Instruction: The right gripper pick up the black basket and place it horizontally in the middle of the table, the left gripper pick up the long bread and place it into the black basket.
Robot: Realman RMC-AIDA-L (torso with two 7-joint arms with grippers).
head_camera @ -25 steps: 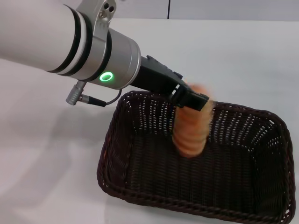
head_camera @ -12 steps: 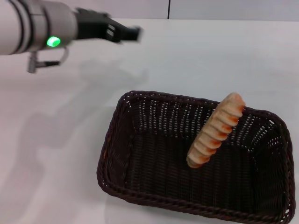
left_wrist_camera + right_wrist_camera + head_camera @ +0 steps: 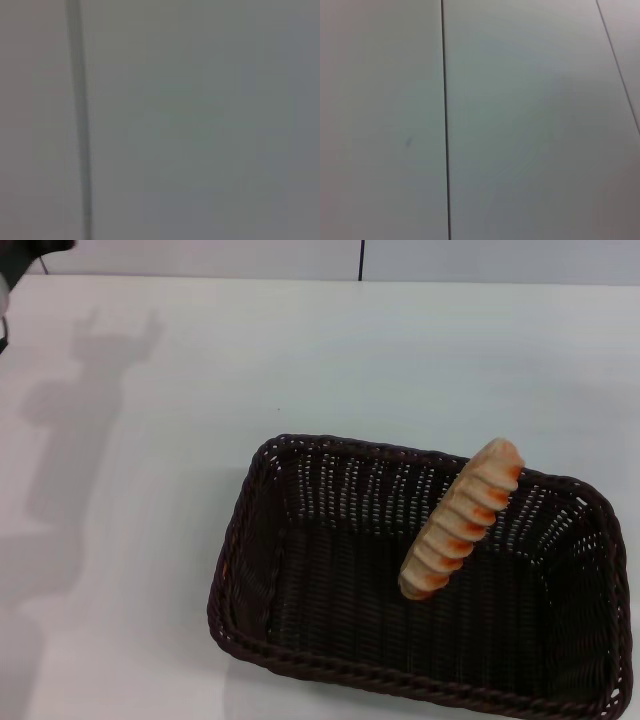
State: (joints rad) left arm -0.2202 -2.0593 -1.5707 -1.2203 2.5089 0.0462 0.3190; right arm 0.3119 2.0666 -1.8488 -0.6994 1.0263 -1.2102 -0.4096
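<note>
The black basket [image 3: 236, 570] lies lengthwise across the white table [image 3: 300, 350], at the near right in the head view. Inside it the long bread [image 3: 460, 520] stands tilted: its lower end is on the basket floor and its upper end leans on the far rim. Nothing is holding the bread. Only a dark sliver of my left gripper [image 3: 35, 246] shows at the far left corner of that view, well away from the basket. My right gripper is out of view. Both wrist views show only plain grey panels with thin seams.
The left arm's shadow [image 3: 80, 410] falls on the bare tabletop at the left. The table's far edge [image 3: 400, 281] meets a grey wall with a dark vertical seam.
The left gripper let go of the bread, pulled up and away to the far left, and has almost left the view. The bread stays leaning in the basket.
</note>
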